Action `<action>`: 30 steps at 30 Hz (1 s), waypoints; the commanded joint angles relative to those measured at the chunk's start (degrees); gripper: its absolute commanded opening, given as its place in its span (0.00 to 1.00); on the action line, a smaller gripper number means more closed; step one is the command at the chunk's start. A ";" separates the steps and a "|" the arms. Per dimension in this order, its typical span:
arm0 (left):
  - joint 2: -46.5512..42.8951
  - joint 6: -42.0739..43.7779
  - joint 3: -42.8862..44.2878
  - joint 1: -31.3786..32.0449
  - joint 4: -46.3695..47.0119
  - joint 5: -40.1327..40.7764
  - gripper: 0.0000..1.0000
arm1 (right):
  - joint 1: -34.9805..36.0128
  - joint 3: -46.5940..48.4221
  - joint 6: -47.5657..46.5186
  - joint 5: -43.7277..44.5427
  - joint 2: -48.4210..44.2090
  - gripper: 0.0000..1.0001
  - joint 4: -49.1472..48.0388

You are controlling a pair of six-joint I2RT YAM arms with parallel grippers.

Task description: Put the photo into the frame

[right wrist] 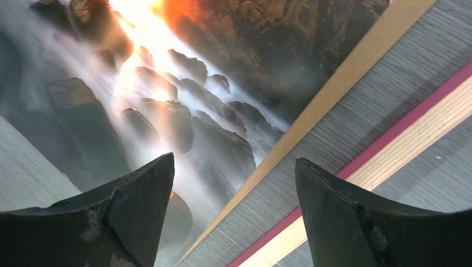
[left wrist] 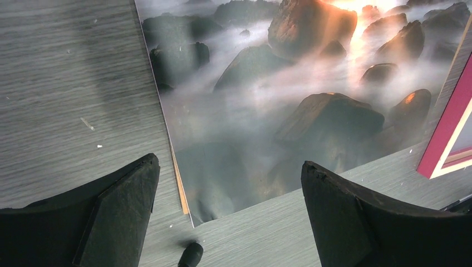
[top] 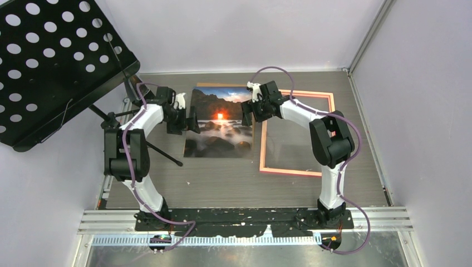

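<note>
The photo (top: 220, 122), a sunset over misty rocks, lies face up in the middle of the table on a brown backing board (top: 222, 85) whose edge shows at the photo's far side. The pink-orange frame (top: 289, 171) lies flat just to its right. My left gripper (top: 193, 120) is open and empty over the photo's left edge. In the left wrist view the photo's corner (left wrist: 289, 100) and the board edge (left wrist: 178, 183) lie between the open jaws (left wrist: 229, 164). My right gripper (top: 246, 114) is open and empty over the photo's right edge (right wrist: 167, 83), with the board edge (right wrist: 334, 83) and the frame (right wrist: 401, 133) beside it.
A black perforated music stand (top: 50, 61) looms at the back left. Its thin legs (top: 161, 153) reach across the table toward the photo, and one foot tip (left wrist: 191, 255) shows under my left gripper. Walls close in the left, back and right.
</note>
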State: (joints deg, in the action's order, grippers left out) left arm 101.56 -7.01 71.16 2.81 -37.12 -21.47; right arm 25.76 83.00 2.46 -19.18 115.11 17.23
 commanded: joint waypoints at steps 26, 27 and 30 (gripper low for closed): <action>10.85 -3.82 12.22 -1.08 -1.28 -3.98 0.93 | 0.07 2.47 -0.41 0.78 3.00 0.83 1.13; 10.92 -3.95 12.19 -1.19 -1.28 -4.11 0.93 | 0.08 2.86 -0.33 0.62 3.36 0.82 1.09; 11.15 -4.29 12.49 -1.31 -1.48 -4.33 0.92 | 0.08 3.60 -0.27 -0.11 3.92 0.82 1.13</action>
State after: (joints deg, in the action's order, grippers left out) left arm 112.66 -10.33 81.32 2.22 -38.13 -23.97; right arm 25.76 83.72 2.07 -17.43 118.56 19.70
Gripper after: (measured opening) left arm 0.927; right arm 0.824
